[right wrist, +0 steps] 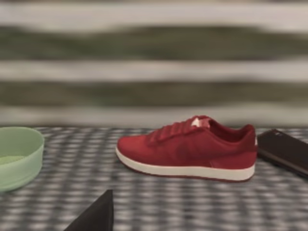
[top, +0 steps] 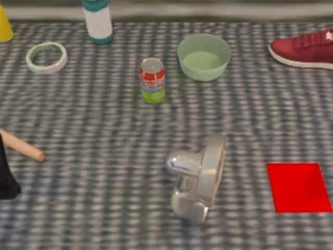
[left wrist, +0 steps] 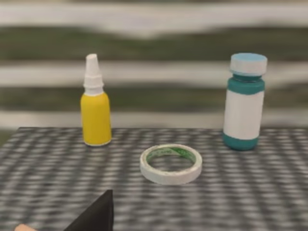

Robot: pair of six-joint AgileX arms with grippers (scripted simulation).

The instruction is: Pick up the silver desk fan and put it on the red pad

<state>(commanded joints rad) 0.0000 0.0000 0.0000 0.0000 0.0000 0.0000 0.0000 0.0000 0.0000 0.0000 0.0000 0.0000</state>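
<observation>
We see the silver desk fan (top: 200, 174) standing on the table (top: 104, 156) right of centre, the red pad (top: 298, 187) apart to its right. Our left gripper (top: 7, 179) sits far left; we cannot tell its jaws' state.
</observation>
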